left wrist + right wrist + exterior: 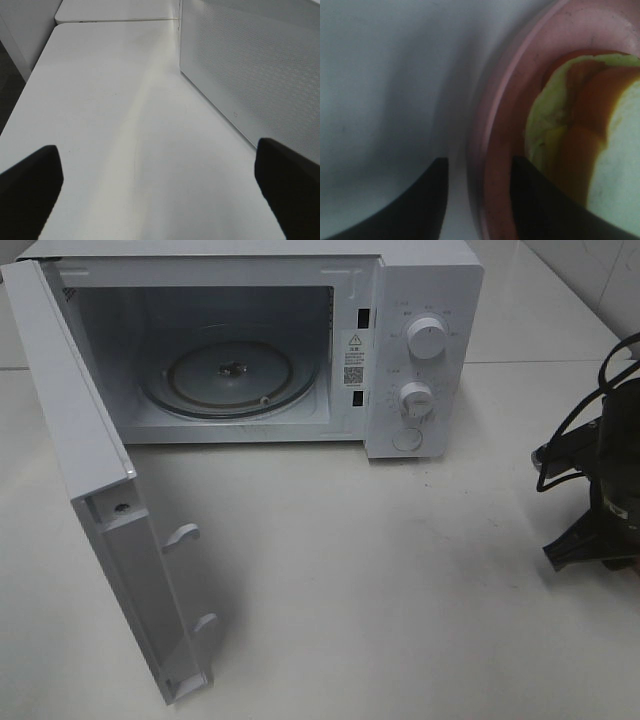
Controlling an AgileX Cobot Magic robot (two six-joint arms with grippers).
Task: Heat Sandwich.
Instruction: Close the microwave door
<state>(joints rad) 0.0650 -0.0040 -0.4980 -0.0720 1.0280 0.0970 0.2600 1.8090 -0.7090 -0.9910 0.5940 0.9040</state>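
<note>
- An open microwave (pixel 250 350) waits at the far left of the table (pixel 400 570), turntable bare.
- Off at the right, the sandwich (pixel 580 135) sits on a pink plate (pixel 510 100).
- The right pincer (pixel 477 200) straddles the plate rim, part-open; seat deep before squeezing.
- The left pincer (pixel 160 185) hangs wide, empty.

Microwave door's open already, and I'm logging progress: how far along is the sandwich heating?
Done: the microwave door stands wide open, and its turntable is bare. In hand: the right gripper straddles the rim of the pink plate carrying the sandwich, jaws not clamped. The left gripper is open and idle beside the door. Left: load the plate, shut the door, set the dials.
</note>
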